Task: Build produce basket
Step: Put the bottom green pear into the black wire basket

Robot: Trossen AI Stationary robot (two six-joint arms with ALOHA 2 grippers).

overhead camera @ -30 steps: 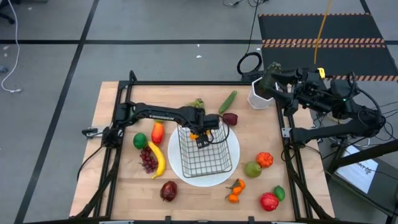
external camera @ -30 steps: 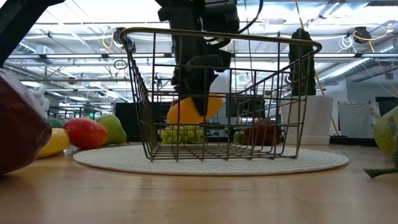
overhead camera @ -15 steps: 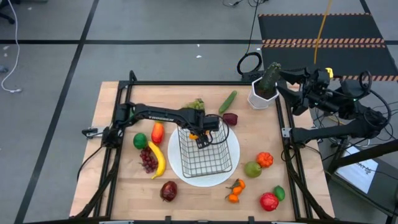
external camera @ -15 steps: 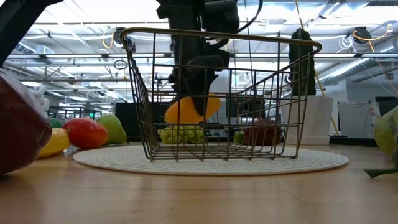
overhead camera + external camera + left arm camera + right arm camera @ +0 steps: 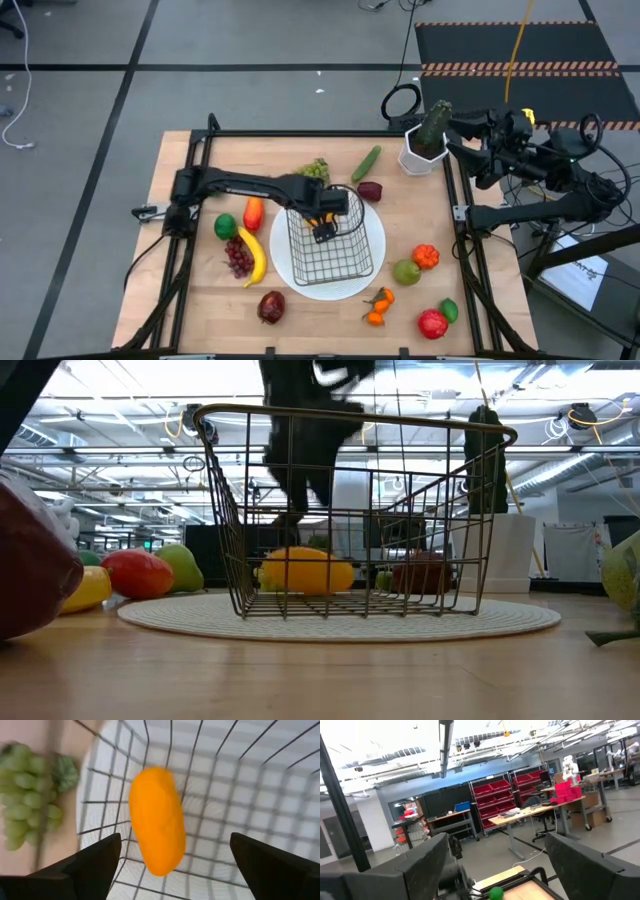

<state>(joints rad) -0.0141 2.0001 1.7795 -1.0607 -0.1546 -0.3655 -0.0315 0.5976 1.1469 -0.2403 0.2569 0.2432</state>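
Inside basket [image 5: 330, 245] | orange pepper [image 5: 305, 571] lying | left gripper [image 5: 327, 222] wide, empty | no legible writing

An orange pepper [image 5: 305, 571] lies inside the wire basket [image 5: 350, 510].

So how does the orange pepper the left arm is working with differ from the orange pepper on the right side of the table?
The orange pepper in the basket lies on its side on the mesh floor, below the open left gripper; the other orange pepper sits on bare wood beside a green pear. The basket one looks long and yellow-orange, the table one rounder and redder. Neither is gripped.
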